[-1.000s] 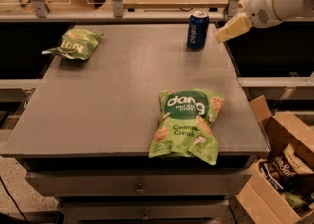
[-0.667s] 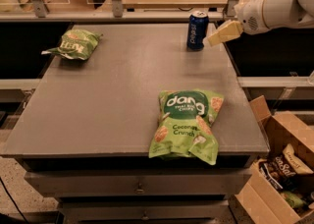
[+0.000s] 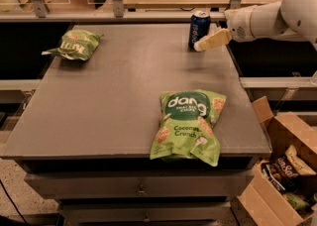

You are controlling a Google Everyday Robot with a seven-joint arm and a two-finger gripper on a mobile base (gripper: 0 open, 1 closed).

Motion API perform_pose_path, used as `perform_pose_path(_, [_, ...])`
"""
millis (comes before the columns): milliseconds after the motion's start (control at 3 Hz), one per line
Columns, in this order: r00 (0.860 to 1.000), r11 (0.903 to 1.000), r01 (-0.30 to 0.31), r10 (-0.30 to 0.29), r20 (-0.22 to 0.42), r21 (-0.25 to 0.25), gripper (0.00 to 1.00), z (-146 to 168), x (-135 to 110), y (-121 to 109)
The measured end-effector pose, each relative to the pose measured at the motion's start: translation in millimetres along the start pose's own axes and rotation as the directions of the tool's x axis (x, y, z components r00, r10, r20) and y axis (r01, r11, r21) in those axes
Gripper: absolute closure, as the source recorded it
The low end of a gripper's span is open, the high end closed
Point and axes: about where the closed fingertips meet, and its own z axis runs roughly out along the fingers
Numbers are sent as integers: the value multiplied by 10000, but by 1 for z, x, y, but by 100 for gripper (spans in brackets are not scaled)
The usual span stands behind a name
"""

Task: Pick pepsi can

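pepsi can (image 3: 199, 29) upright, far right of surface (image 3: 124, 86). Gripper (image 3: 208, 42) low at its right flank; open or closed: cannot tell. Judged light, smooth, thin-walled, tippable; grasp mid-body across diameter

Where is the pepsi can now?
In the camera view, the pepsi can stands upright near the far right corner of the table, with the pincer right beside its base.

there are two green plastic snack bags (image 3: 74, 44) (image 3: 188, 126), one dark blue cylindrical pepsi can (image 3: 199, 28) and one cream gripper (image 3: 208, 42) just beside the can.
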Motion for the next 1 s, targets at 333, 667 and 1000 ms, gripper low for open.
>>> perform_pose_path(333, [9994, 9998, -91, 96, 345, -153, 0, 19, 3, -1])
perform_pose_path(667, [9966, 9990, -283, 309, 760, -349, 0, 38, 1, 1])
perform_pose_path(1000, [9920, 9973, -511, 568, 1129, -527, 16, 55, -5, 0])
